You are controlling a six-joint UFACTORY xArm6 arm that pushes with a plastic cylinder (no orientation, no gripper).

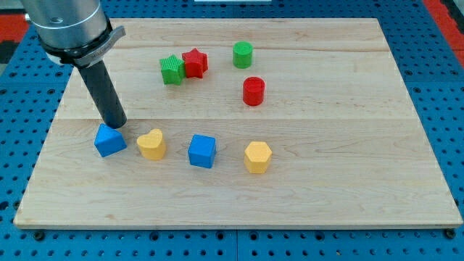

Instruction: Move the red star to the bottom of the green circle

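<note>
Arm housing (69, 25) cut off at view's top; green star (172, 69) possibly partly hidden.

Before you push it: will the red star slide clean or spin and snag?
The red star looks squat and flat-bottomed, so it should slide, not tip or roll. Its points probably make it rotate under an off-centre push. It touches the green star, which may drag along. My tip sits far off, by the blue block.
</note>
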